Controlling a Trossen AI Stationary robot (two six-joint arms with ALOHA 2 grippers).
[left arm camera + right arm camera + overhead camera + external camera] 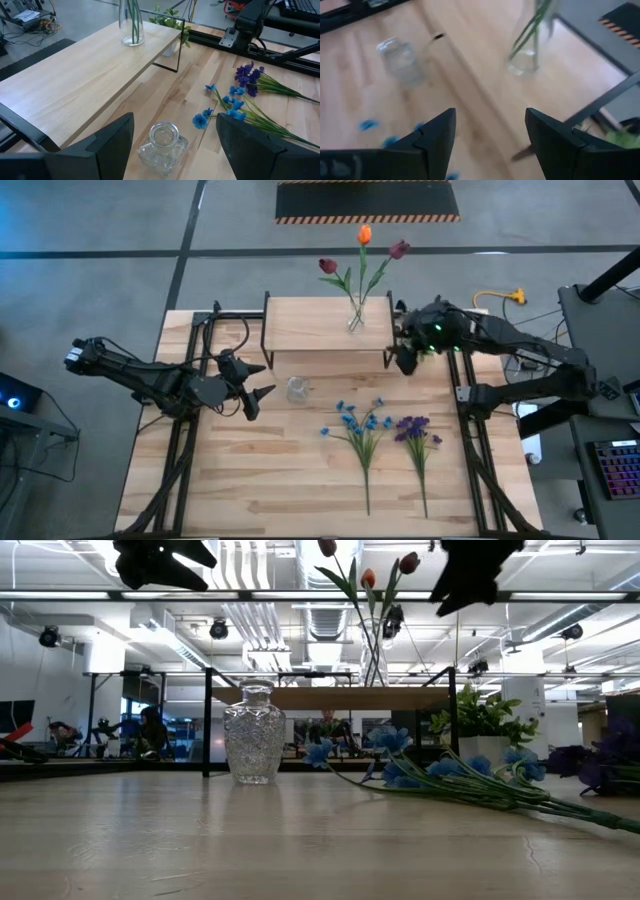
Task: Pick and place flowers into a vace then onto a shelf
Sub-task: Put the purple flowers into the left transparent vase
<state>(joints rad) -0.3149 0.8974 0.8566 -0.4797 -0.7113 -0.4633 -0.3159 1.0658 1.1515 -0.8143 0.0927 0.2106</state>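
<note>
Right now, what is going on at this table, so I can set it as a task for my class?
A two-armed robot is arranging flowers. One vase of tulips already stands on the shelf. An empty glass vase sits on the table in front of it, with the left gripper open beside it. The blue bunch and purple bunch lie flat on the table, untouched. The right gripper hangs open by the shelf's right end, holding nothing.

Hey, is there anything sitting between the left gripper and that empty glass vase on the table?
Nothing visible. The left gripper hangs open above the table with the empty vase directly ahead between its fingers. The blue flowers lie off to one side, clear of that path.
</note>
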